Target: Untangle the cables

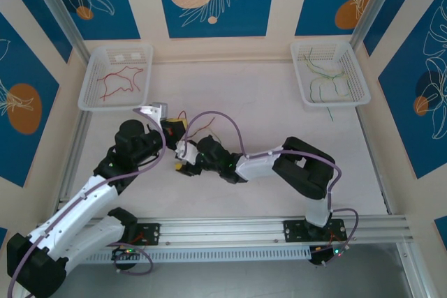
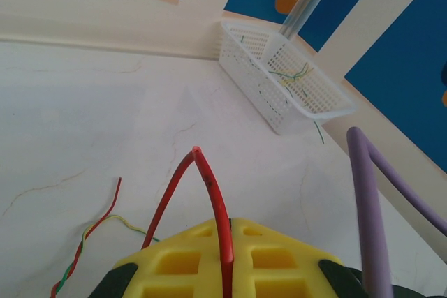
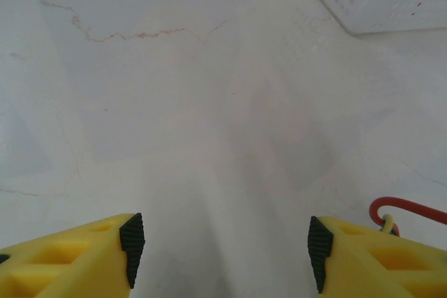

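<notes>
Pinching a thin red wire (image 2: pixel 209 179) between the yellow fingers of my left gripper (image 2: pixel 227 242), I have it clamped so that it arches up in a narrow loop above the jaws. My right gripper (image 3: pixel 220 242) hangs just beside that wire, fingers spread apart with nothing between them. A curved red wire end (image 3: pixel 408 206) shows past its right finger.

Near the pinched wire, a twisted strand of red, green and yellow wires (image 2: pixel 91 232) lies on the white marbled table (image 2: pixel 105 102). I cannot tell whether the pinched wire runs into that twist. Well away from the wire to the left sits a white mesh basket of red wires (image 1: pixel 94 99), and well away to the right a matching white basket of green wires (image 1: pixel 353 92).

I judge these wires to be light, thin and springy. They will keep their kinks, slip through smooth pads and snag on one another. The best hold for my right gripper looks to be on the twist close to a crossing, squarely across the pads, followed by a slow pull along the strand.
</notes>
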Robot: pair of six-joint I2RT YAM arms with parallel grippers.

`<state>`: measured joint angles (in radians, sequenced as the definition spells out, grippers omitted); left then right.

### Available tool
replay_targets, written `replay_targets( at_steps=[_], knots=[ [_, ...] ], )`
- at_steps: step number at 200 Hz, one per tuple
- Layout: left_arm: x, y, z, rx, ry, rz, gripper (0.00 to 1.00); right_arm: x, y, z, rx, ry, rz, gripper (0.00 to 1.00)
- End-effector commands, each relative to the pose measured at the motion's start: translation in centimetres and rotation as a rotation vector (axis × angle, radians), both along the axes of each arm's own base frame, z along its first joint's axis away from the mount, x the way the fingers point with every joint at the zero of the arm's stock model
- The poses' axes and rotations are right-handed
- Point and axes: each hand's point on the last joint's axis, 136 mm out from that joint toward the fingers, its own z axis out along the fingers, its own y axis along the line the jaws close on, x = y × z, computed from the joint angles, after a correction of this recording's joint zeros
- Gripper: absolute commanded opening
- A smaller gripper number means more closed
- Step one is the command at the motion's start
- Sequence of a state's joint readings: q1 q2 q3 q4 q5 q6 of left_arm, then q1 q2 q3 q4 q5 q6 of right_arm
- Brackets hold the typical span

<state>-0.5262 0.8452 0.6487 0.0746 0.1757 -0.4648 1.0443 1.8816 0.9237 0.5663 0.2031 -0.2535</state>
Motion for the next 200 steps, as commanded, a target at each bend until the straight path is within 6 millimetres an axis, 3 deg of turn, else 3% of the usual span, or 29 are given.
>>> replay_targets(
  at_steps=[1, 28, 72, 110, 158, 171, 187, 200],
  knots=[
    [0.0, 0.1, 2.0, -0.01, -0.062, 0.009, 0.0, 0.9, -0.5, 2.8, 0.051, -0.027, -0.05, 0.69],
    [0.1, 0.2, 1.7, 0.007, -0.062, 0.014, 0.0, 1.1, -2.4, 3.8, 0.072, -0.004, -0.083, 0.72],
    [0.1, 0.2, 1.6, 0.013, -0.066, 0.013, 0.0, 2.0, -4.9, 2.9, 0.061, 0.079, -0.13, 0.7],
    [0.1, 0.3, 1.5, 0.014, -0.068, 0.019, 0.0, 1.5, -5.6, 1.2, 0.023, 0.119, -0.12, 0.61],
    [0.1, 0.2, 1.4, 0.001, -0.066, 0.017, 0.0, 0.9, -5.4, -0.7, -0.019, 0.164, -0.105, 0.61],
    [0.2, 0.2, 1.4, 0.0, -0.064, 0.018, 0.0, 1.1, -5.3, -0.8, -0.025, 0.161, -0.111, 0.49],
    [0.2, 0.3, 1.3, 0.002, -0.064, 0.024, 0.0, 1.8, -5.3, -1.1, -0.041, 0.149, -0.136, 0.2],
    [0.4, 0.8, 0.9, 0.016, -0.057, 0.054, 0.0, 2.0, -5.3, -0.7, -0.044, 0.146, -0.139, 0.06]
  ],
)
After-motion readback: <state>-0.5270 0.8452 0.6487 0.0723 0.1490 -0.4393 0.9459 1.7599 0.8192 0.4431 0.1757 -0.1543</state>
